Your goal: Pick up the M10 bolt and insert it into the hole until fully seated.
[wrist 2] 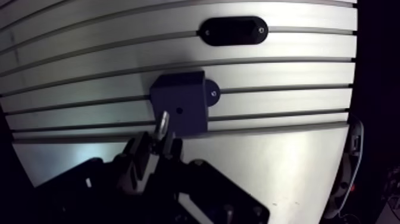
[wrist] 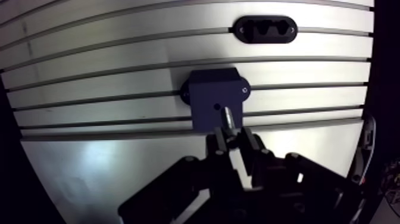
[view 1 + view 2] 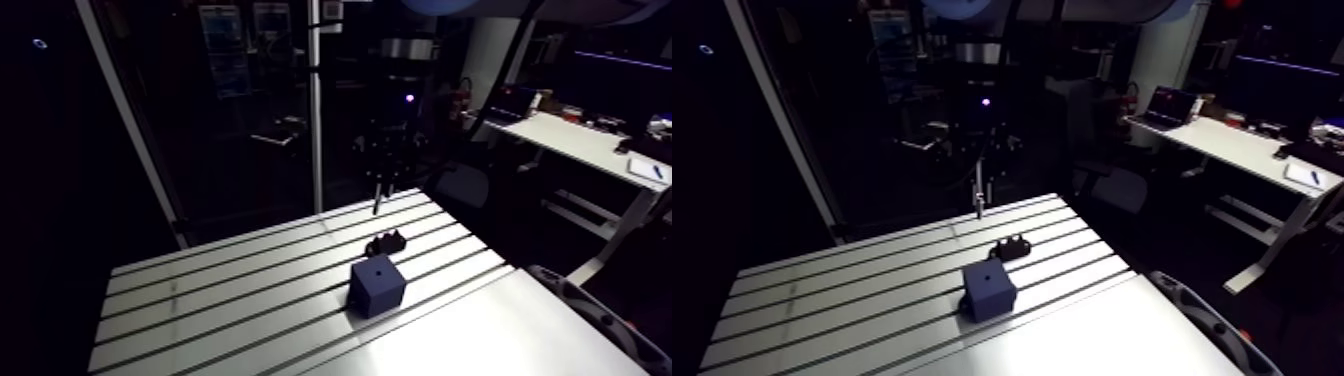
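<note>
Table (image 3: 200, 290) of slotted aluminium is seen under the gripper (image 2: 231, 136). The blue block (image 2: 214, 104), its hole (image 3: 377, 268) faced upward, is set mid-table, the black holder (image 2: 265, 28) at its twelve o'clock. The M10 bolt (image 2: 228, 117) is pinched between narrowed jaws, held aloft, apart from the block.

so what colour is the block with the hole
The block is dark blue, clearest in the arm view.
</note>
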`<move>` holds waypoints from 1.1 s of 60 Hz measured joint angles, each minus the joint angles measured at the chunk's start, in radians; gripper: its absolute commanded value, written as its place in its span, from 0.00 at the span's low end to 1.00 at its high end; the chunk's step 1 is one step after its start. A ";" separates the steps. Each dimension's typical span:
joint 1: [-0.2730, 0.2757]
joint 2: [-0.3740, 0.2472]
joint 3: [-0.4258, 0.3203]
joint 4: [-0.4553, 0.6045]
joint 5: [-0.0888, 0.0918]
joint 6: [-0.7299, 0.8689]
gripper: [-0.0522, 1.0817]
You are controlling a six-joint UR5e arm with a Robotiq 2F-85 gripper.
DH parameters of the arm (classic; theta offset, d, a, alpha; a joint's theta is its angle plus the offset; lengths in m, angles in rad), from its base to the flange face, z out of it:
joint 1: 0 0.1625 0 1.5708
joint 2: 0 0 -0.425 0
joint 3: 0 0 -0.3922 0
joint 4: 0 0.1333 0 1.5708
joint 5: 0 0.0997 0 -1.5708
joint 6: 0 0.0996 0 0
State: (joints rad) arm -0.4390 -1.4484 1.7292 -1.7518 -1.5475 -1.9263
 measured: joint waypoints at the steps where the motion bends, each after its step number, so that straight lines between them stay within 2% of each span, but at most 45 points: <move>1: 0.000 0.000 0.003 -0.003 0.000 0.000 1.00; 28: 0.000 0.005 0.093 -0.054 -0.004 -0.006 1.00; 48: 0.000 0.021 0.109 -0.056 -0.005 -0.007 1.00; 66: 0.000 0.028 0.106 -0.060 -0.016 -0.015 1.00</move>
State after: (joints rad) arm -0.4388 -1.4203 1.8353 -1.8115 -1.5633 -1.9416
